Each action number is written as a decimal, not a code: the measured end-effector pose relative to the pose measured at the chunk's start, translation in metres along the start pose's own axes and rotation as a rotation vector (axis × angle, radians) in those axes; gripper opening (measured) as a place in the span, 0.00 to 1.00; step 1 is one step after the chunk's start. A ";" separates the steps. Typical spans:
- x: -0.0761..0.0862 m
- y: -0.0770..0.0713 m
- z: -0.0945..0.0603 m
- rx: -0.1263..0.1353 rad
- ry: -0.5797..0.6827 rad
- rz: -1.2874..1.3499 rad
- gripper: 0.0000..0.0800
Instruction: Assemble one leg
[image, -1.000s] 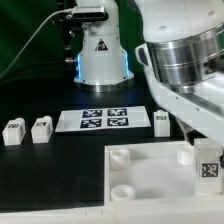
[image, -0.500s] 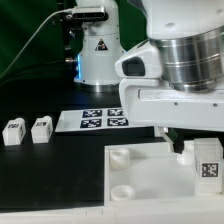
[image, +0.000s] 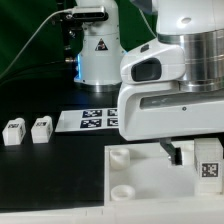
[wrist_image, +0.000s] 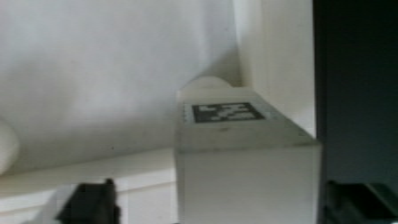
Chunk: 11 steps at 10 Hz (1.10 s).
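Observation:
A small white leg (image: 207, 165) with a black-and-white tag stands at the right edge of the large white board (image: 150, 190). In the wrist view the same leg (wrist_image: 240, 150) fills the space between my fingers, its tag facing the camera. My gripper (wrist_image: 222, 205) is open and straddles the leg. One dark finger (wrist_image: 93, 200) stands apart from it, and the other is close against its other side. In the exterior view only dark finger parts of the gripper (image: 176, 152) show under the arm, just left of the leg. Two more legs (image: 13, 131) (image: 41, 128) lie at the exterior view's left.
The marker board (image: 90, 120) lies behind the white board, its right part hidden by my arm. Round corner sockets (image: 119, 156) (image: 121, 192) stand on the white board's left side. The arm's base (image: 100, 55) is at the back. The table is black.
My gripper has turned almost in place, hiding the marker board's right end and the leg beside it. The tagged leg on the white board has not moved.

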<state>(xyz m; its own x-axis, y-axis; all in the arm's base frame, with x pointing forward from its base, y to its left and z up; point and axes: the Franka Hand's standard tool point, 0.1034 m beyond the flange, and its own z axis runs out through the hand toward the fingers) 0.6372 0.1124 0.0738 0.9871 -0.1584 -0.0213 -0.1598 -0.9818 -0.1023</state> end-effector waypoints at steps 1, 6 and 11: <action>0.000 0.000 0.000 0.001 0.000 0.057 0.45; 0.001 0.003 0.001 0.028 -0.014 0.577 0.36; -0.004 0.003 0.002 0.120 -0.091 1.478 0.36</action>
<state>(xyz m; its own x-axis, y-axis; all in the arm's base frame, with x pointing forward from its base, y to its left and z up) 0.6328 0.1106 0.0721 -0.0684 -0.9692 -0.2366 -0.9972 0.0735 -0.0126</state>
